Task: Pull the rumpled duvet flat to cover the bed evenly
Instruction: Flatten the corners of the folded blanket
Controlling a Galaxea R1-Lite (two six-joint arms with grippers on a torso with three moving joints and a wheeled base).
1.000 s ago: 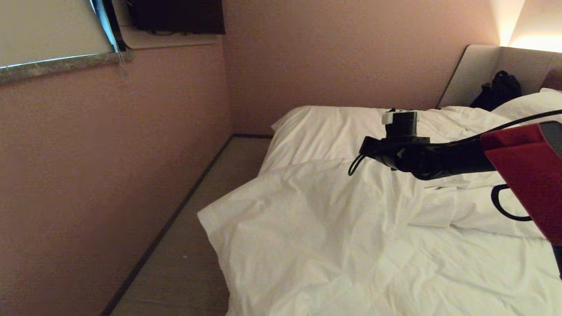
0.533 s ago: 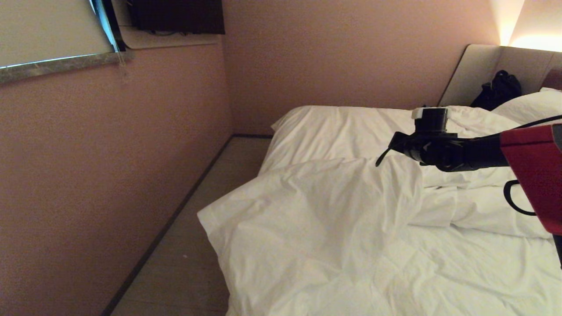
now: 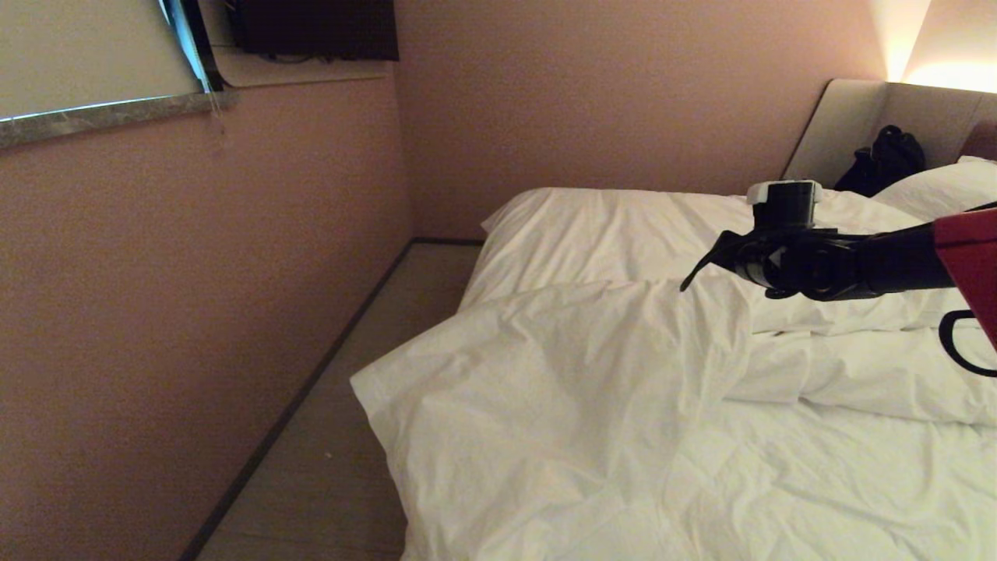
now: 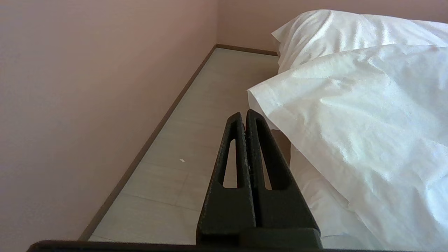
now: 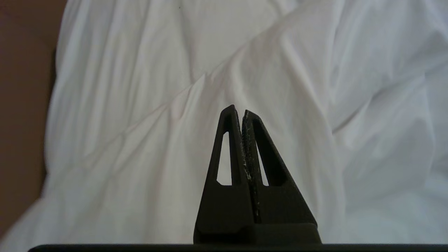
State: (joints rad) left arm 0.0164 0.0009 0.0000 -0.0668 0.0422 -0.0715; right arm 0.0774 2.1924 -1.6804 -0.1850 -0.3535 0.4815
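Black and wedge-shaped, the right claw (image 5: 241, 112) has its two fingers pressed together with nothing between them. In the head view this right claw (image 3: 689, 282) hangs in the air above the middle of the bed, at the end of a black arm that comes in from the right side. Directly below and in front of its tip lies the duvet (image 3: 592, 389), a thick puffy white quilt with a creased cotton cover. The raised folded edge of the duvet runs as a ridge across the bed, from the corner that hangs over the bed's left side up toward the claw. Beyond this ridge, toward the far wall, the wide low bed (image 3: 592, 226) shows its flatter white surface, not yet covered.

I judge that the next pull depends on this ridge: it lies just under the right claw, so this arm is much nearer to it. The left claw (image 4: 245, 115), also closed and empty, points along the grey floor beside the bed, with the overhanging duvet corner near it on one side.
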